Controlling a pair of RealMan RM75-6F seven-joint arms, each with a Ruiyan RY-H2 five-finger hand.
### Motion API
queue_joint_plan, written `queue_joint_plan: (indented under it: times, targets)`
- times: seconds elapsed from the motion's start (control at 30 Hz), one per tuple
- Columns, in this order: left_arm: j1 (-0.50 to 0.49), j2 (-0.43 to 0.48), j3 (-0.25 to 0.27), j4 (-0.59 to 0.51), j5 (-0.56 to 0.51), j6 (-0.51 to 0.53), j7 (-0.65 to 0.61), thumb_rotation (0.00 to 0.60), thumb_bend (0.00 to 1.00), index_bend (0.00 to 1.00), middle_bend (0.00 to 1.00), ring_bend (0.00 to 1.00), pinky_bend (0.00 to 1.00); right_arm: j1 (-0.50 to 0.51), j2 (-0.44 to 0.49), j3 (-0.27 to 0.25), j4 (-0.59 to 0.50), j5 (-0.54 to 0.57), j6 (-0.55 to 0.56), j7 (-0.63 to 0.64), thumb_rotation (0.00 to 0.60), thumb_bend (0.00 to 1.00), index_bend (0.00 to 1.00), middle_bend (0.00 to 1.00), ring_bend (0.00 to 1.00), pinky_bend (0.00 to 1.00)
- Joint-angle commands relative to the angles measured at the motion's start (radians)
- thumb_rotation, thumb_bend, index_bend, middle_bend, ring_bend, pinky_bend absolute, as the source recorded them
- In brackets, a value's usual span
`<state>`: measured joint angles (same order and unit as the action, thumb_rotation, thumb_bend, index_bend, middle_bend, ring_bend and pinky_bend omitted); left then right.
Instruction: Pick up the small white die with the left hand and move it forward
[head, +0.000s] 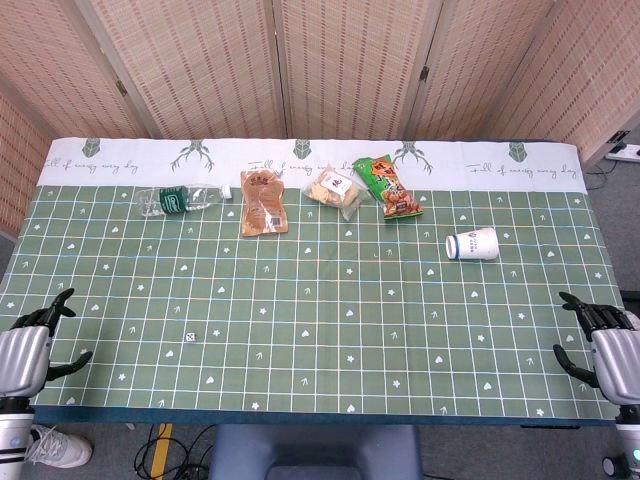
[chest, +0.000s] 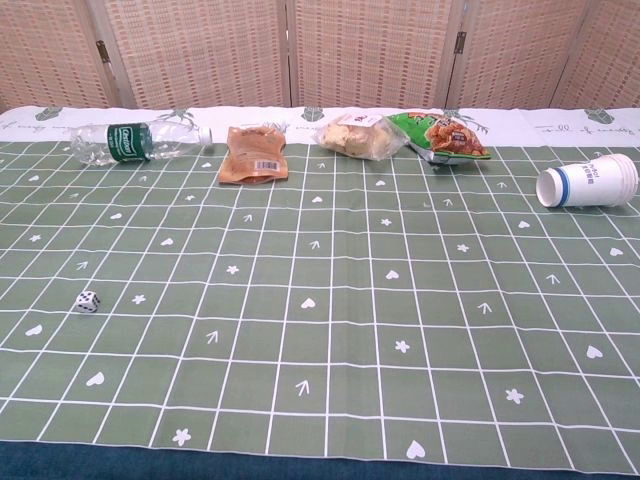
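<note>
- Head view: small white die (head: 188, 336) sits on the tabletop (head: 330, 300), forward and to the right of the left hand (head: 30, 352), well apart. Left hand hangs empty at the near edge, fingers spread. Right hand (head: 608, 352) likewise empty, far across; left is nearer.
- Chest view: die (chest: 88, 301) near left edge; no hand visible.

Head view: high above the near edge of the table (head: 330, 370), angled steeply down and forward, taking in the whole surface out to the folding screen (head: 350, 60) behind the far edge. Both near corners in frame, left hand (head: 28, 352) and right hand (head: 610, 350) there. Chest view: low, close over the near edge, facing forward along the cloth. Shared by both: die (chest: 88, 301), bottle (chest: 135, 141), snack bags (chest: 350, 135), paper cup (chest: 588, 182), the far edge.
</note>
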<state>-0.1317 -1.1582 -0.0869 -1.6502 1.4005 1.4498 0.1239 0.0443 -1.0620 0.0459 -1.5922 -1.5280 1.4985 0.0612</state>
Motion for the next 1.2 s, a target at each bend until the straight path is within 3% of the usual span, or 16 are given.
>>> queue_joint_plan:
  times: [0.03, 0.43, 0.73, 0.93, 1.2]
  targets:
    - [0.0, -0.003, -0.005, 0.002, -0.01, 0.001, 0.007, 0.6, 0.16, 0.14, 0.38, 0.33, 0.36, 0.001, 0.0, 0.001, 0.0, -0.002, 0.002, 0.001, 0.6, 0.26, 0.17, 0.3, 0.28, 0.25]
    - [0.005, 0.007, -0.017, 0.009, -0.009, 0.02, -0.017, 0.6, 0.16, 0.14, 0.38, 0.33, 0.36, -0.006, 0.005, 0.005, 0.0, -0.012, 0.026, 0.006, 0.6, 0.26, 0.17, 0.3, 0.28, 0.25]
    - [-0.081, 0.016, 0.018, 0.1, 0.182, -0.033, -0.125, 0.6, 0.16, 0.22, 0.4, 0.35, 0.38, -0.006, 0.015, 0.007, -0.011, -0.022, 0.038, -0.005, 0.6, 0.26, 0.17, 0.3, 0.28, 0.25]
    - [-0.185, 0.013, 0.063, 0.151, 0.323, -0.128, -0.207, 0.6, 0.16, 0.3, 0.68, 0.62, 0.73, -0.006, 0.018, 0.006, -0.022, -0.024, 0.038, -0.017, 0.6, 0.26, 0.18, 0.3, 0.28, 0.25]
    - [-0.305, -0.045, 0.108, 0.222, 0.432, -0.239, -0.23, 0.6, 0.16, 0.36, 0.88, 0.77, 0.87, -0.014, 0.026, 0.004, -0.038, -0.023, 0.047, -0.034, 0.6, 0.26, 0.18, 0.3, 0.28, 0.25]
